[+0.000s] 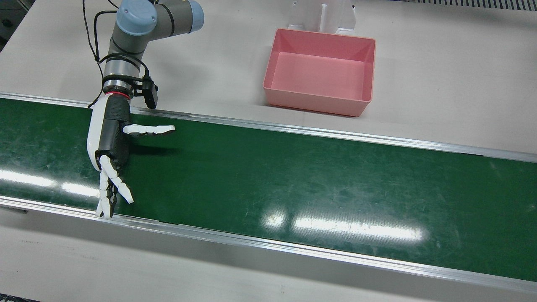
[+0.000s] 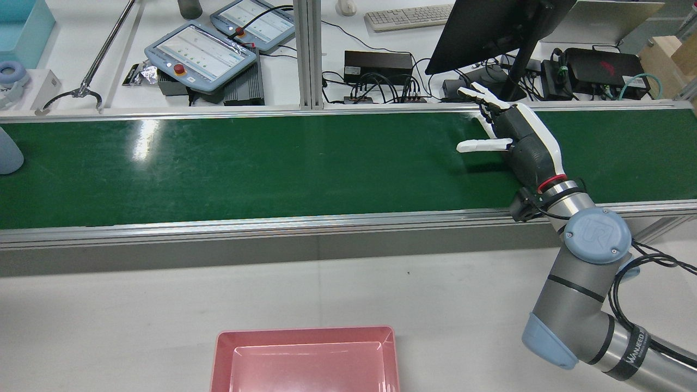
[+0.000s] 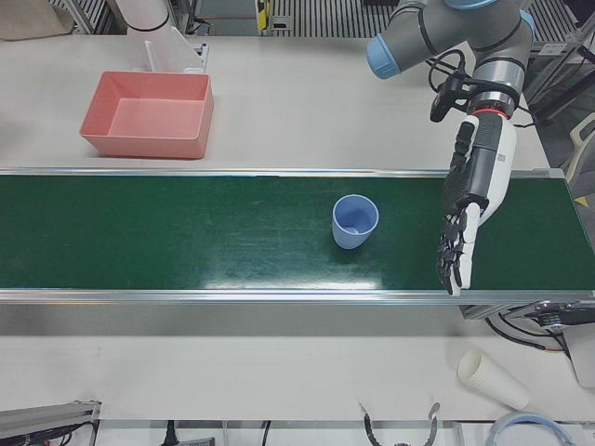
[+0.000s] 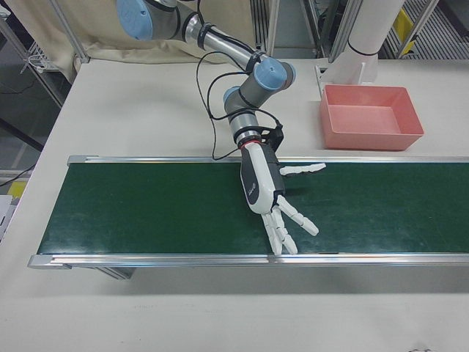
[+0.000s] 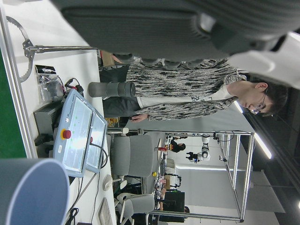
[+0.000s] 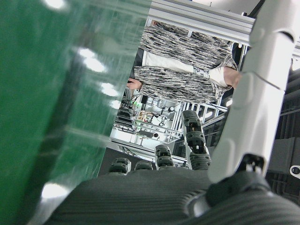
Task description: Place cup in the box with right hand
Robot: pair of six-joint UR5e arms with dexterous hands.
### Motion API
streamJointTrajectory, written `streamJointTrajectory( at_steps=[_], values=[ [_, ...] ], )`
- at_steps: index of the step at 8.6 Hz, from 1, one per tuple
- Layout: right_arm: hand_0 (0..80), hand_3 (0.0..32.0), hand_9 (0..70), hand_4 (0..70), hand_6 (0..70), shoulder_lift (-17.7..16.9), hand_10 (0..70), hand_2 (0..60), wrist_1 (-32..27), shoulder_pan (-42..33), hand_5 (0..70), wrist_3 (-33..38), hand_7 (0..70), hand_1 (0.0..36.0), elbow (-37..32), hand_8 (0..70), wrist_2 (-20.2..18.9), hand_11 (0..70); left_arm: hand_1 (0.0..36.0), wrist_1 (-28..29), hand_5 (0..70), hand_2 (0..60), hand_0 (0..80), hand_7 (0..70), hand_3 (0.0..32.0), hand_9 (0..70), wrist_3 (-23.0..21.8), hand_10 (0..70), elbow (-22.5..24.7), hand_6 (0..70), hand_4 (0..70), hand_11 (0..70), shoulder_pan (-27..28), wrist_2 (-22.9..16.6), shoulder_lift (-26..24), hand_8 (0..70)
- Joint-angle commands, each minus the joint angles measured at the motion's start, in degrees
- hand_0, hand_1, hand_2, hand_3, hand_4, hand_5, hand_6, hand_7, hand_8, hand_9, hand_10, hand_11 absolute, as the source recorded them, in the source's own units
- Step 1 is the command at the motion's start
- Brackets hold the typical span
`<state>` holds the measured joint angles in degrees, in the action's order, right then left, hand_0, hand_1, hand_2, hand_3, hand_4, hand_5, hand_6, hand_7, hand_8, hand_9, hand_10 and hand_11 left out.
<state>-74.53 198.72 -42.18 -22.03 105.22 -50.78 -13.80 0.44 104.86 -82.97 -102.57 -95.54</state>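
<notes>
A pale blue cup [image 3: 355, 221] stands upright on the green belt [image 3: 186, 232]; it also shows at the rear view's left edge [image 2: 7, 152] and close up in the left hand view [image 5: 28, 192]. My right hand [image 1: 110, 144] [image 2: 521, 140] [image 4: 268, 189] hovers open over the belt's other end, fingers spread and thumb stretched toward the box side, far from the cup and holding nothing. My left hand [image 3: 471, 204] hangs open over the belt, a short way beside the cup. The empty pink box [image 1: 321, 71] [image 2: 305, 356] [image 3: 149, 113] [image 4: 370, 116] sits on the white table behind the belt.
Aluminium rails [image 1: 293, 130] edge the belt. A white pedestal [image 1: 335, 16] stands behind the box. A stack of paper cups [image 3: 491, 378] lies on the operators' side. Teach pendants [image 2: 201, 51], a monitor [image 2: 490, 27] and cables lie beyond the belt. A person [image 5: 187, 93] stands there.
</notes>
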Motion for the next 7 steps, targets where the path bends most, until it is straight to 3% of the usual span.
streamJointTrajectory(
  at_steps=[1, 7],
  values=[
    [52.0, 0.0, 1.1, 3.7, 4.0, -0.18, 2.2, 0.0, 0.00, -1.32, 5.3, 0.49, 12.6, 18.4, -0.10, 0.0, -0.02, 5.2, 0.0, 0.00, 0.0, 0.0, 0.0, 0.0, 0.0, 0.0, 0.00, 0.0, 0.00, 0.0, 0.0, 0.0, 0.00, 0.00, 0.00, 0.0],
    [51.8, 0.0, 1.1, 3.3, 4.0, -0.18, 2.3, 0.0, -0.18, -1.33, 5.3, 0.50, 12.5, 18.0, -1.16, 0.0, -0.02, 5.3, 0.0, 0.00, 0.0, 0.0, 0.0, 0.0, 0.0, 0.0, 0.00, 0.0, 0.00, 0.0, 0.0, 0.0, 0.00, 0.00, 0.00, 0.0]
  ],
)
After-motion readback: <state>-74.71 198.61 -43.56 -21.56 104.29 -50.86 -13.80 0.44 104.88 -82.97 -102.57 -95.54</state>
